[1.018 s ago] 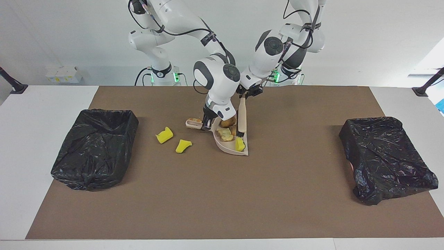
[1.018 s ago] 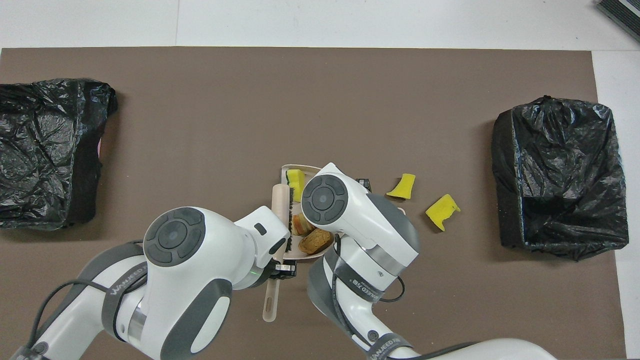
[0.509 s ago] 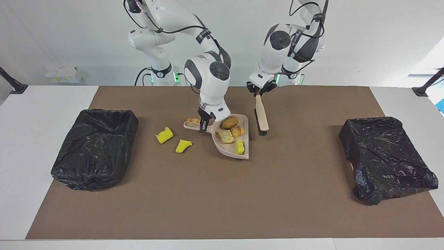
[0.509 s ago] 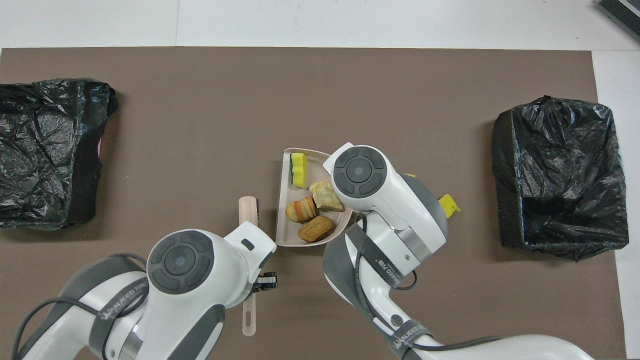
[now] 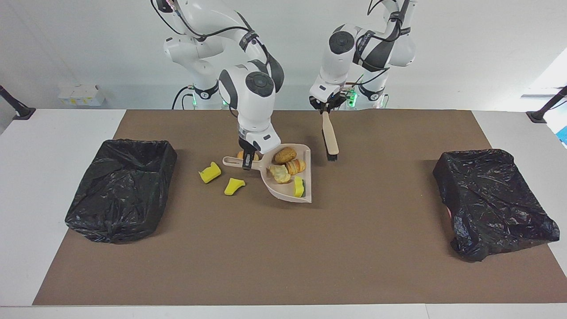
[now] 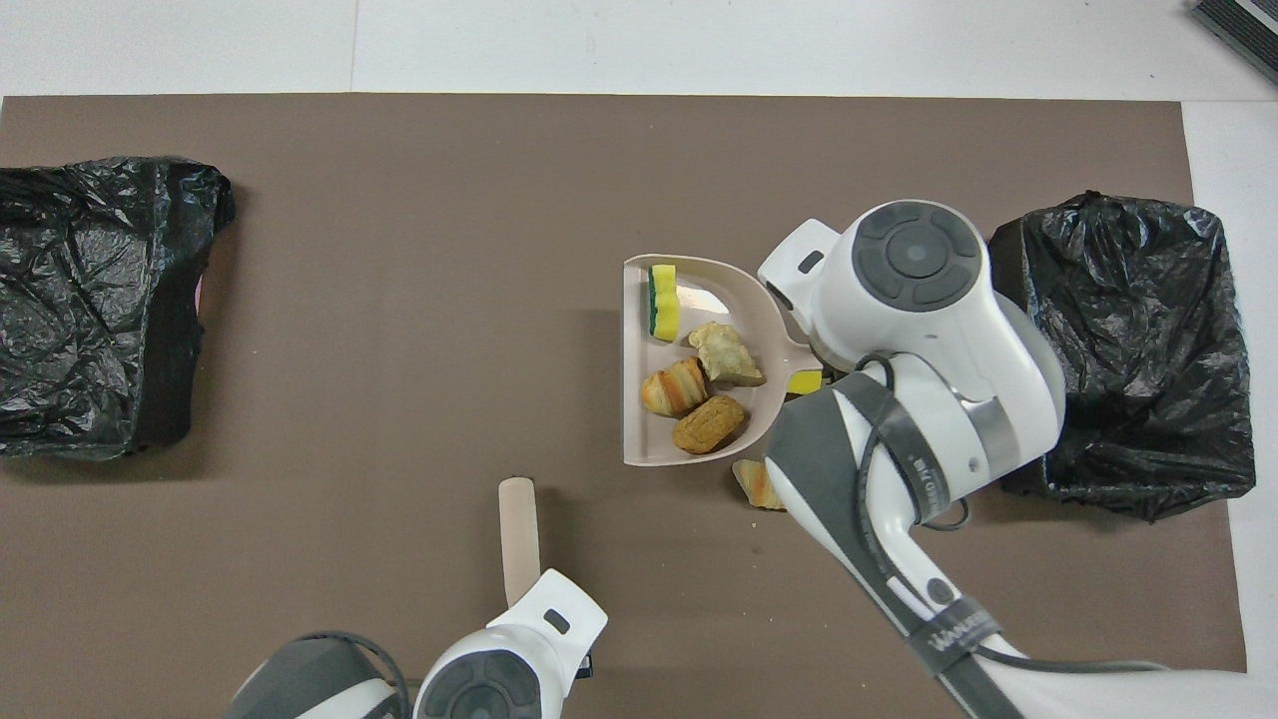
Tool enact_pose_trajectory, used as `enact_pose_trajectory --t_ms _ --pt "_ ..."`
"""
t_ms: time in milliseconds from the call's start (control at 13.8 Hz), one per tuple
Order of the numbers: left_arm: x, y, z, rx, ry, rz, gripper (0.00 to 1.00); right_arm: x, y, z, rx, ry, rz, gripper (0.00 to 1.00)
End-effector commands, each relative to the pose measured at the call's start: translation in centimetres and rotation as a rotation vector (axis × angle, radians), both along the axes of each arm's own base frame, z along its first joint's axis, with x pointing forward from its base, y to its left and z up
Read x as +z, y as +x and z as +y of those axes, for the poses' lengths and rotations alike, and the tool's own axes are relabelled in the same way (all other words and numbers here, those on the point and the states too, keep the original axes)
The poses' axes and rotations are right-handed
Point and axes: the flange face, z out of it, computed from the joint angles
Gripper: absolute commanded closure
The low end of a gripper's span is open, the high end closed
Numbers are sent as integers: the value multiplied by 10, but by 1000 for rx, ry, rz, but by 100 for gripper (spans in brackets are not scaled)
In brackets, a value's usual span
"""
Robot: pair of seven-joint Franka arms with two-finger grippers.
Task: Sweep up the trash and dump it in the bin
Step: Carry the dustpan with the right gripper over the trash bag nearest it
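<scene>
My right gripper (image 5: 246,163) is shut on the handle of the beige dustpan (image 5: 280,191) and holds it a little above the mat. In the pan lie several bits of trash: a brown bread piece (image 5: 285,155), a croissant (image 5: 295,166), a pale bread chunk (image 5: 279,173) and a yellow sponge with a green side (image 5: 299,187). Two yellow sponge chunks (image 5: 209,172) (image 5: 234,186) and a croissant bit (image 5: 241,155) lie on the mat by the handle. My left gripper (image 5: 324,108) is shut on the brush (image 5: 330,135), raised beside the pan. The overhead view shows the pan (image 6: 633,419) and brush (image 6: 519,534).
A black-bagged bin (image 5: 122,188) stands at the right arm's end of the brown mat and shows in the overhead view (image 6: 1128,350) too. A second black-bagged bin (image 5: 491,201) stands at the left arm's end (image 6: 95,300).
The right gripper has lifted the loaded dustpan and carried it toward the bin at the right arm's end. The left gripper has drawn the brush out of the pan and back toward the robots.
</scene>
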Motion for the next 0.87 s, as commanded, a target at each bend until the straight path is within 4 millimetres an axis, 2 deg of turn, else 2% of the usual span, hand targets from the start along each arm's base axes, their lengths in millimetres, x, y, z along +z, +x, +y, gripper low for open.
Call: enact_pose_trajectory --t_ms 0,291,436,582,654,800 --pt "-16 -34 -1 -14 1 -44 100 19 13 -44 46 25 35 100" --pt "-37 -52 -1 -2 -12 -60 100 27 27 -134 43 14 37 100" --pt "-38 -52 -1 -9 -22 -66 100 39 34 -180 39 15 17 100" --pt "-39 -52 -2 -5 -38 -50 100 40 35 -224 57 1 25 100" --pt "-40 -52 -2 -11 -39 -44 90 42 33 -248 58 -8 27 100" --pt "-40 -49 0 -1 -36 -36 63 42 28 -297 52 -14 33 100"
